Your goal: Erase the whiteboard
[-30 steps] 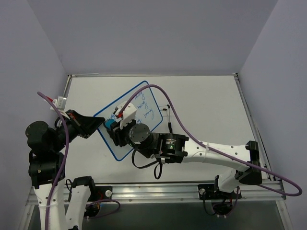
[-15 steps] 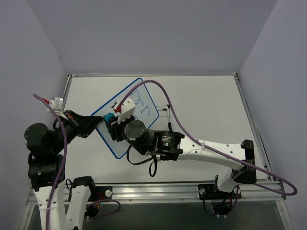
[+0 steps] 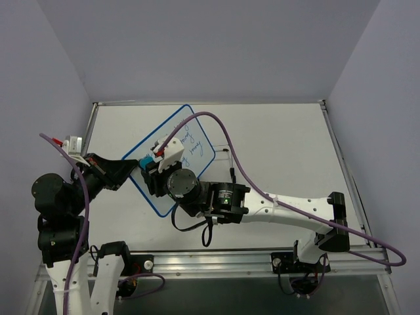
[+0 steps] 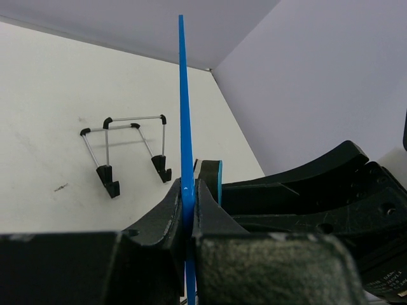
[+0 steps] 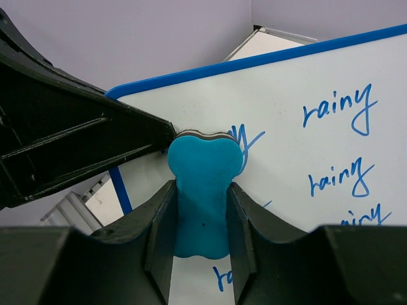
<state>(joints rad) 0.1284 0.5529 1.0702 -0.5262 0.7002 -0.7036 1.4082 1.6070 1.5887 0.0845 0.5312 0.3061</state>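
White table (image 3: pixel 282 144); thin black-footed wire stand (image 4: pixel 108 180) standing upright on it.

Whiteboard (image 3: pixel 197 139) — half under right arm (image 3: pixel 289 207).

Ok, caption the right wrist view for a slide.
Right gripper holds blue eraser against the handwritten whiteboard; left gripper clamps its edge.

A thin wire stand (image 4: pixel 109 180) with black tips and two black feet rests on the white surface (image 3: pixel 275 144), and a small dark mark (image 4: pixel 60 187) lies near it. Pale grey-lilac walls (image 3: pixel 210 46) close the surface on three sides. A metal rail (image 3: pixel 216 262) runs along the near edge. A small teal eraser (image 5: pixel 203 171) has a dark felt layer.
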